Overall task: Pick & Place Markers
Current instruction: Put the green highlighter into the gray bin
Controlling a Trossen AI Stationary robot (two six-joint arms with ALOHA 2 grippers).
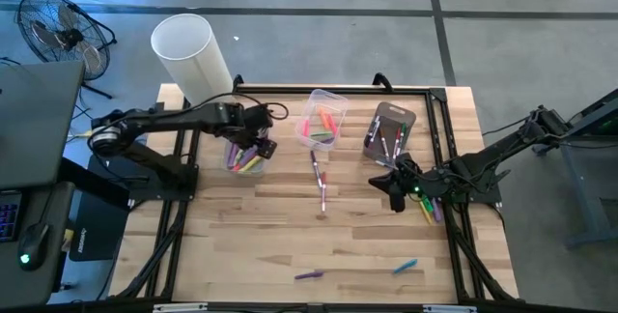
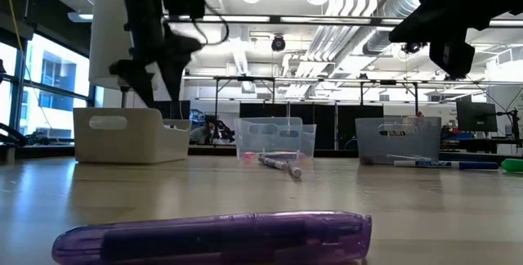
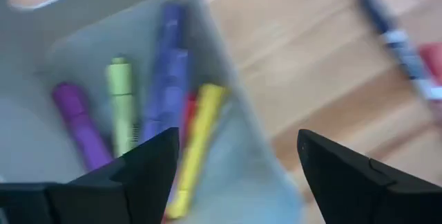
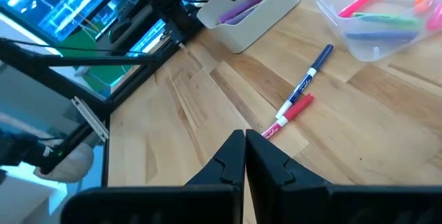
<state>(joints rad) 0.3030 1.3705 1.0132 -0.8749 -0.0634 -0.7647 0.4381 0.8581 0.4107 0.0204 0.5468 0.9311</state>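
**Ana:** Markers everywhere: thin capped pens scattered across the pale wooden worktop [image 1: 241,226], and plenty already sorted. The white rectangular plastic bin [image 1: 243,154] on the left holds purple, yellow and red ones [image 3: 166,86], the clear plastic bin [image 1: 323,120] in the middle has pink and green, the grey plastic bin [image 1: 389,129] a few more.

**Ben:** And the left end effector [image 1: 259,144] hangs right over that white bin, fingers spread wide and empty. The risk, I'd say: drop lower and a finger could clip the bin wall and shove it.

**Ana:** Agreed. The right end effector [image 4: 245,156], meanwhile, has its fingers pressed together with nothing between them, poised above the worktop near the grey bin.

**Ben:** Closest targets look like the blue-and-white marker [image 4: 308,80] and the red-and-white marker [image 4: 291,112], lying touching. Going in closed would just nudge them. Opened, it might pinch both, or roll one away.

**Ana:** Round pens on smooth wood; they'd skid.

**Ben:** Then the strays at the near edge, the small purple marker [image 1: 309,276] and the small blue marker [image 1: 404,268]. A long reach, and any bump could send one off the worktop.
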